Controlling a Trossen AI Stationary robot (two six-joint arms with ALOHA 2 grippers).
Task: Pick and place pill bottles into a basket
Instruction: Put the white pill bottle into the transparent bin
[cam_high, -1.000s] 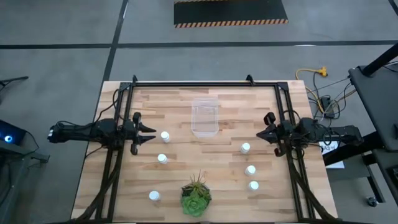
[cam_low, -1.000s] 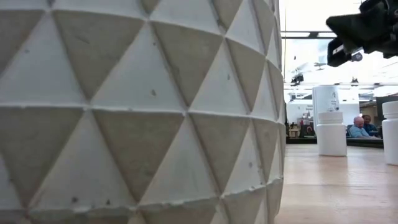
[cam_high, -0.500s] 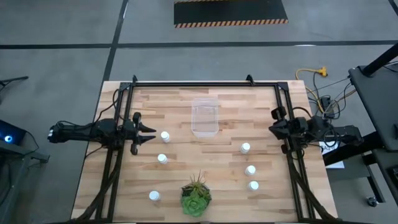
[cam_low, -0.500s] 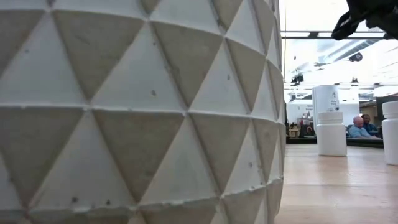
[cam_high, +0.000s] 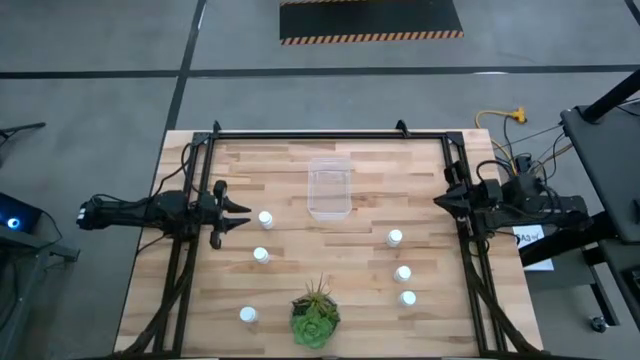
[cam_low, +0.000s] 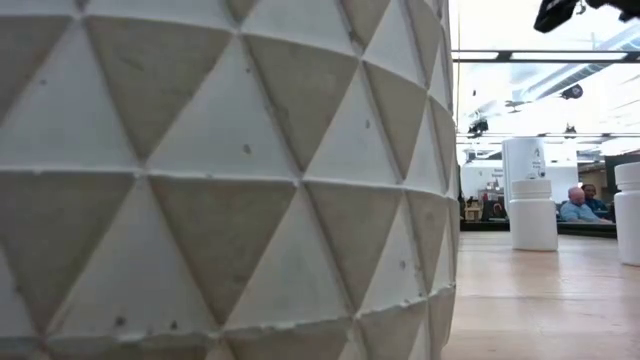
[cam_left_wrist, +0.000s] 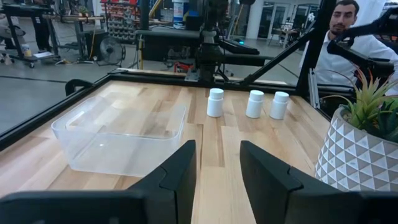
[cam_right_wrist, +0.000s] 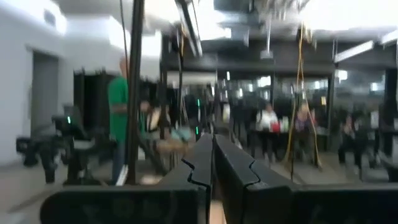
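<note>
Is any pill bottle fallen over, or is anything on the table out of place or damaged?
Nothing stands out. The six pill bottles stand upright on the table, the basket sits square and empty, and the plant is upright.

White pill bottles (cam_high: 265, 218), clear basket (cam_high: 329, 188), green plant (cam_high: 315, 312) in grey triangle-patterned pot (cam_low: 220, 180).

6 pill bottles (cam_high: 265, 218) around basket (cam_high: 329, 187)

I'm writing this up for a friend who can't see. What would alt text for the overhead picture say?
Overhead view of a wooden table with an empty clear basket near its middle and six white pill bottles standing around it. A green plant sits at the near edge. The left gripper, partly open, and right gripper, shut, wait at opposite sides.
</note>
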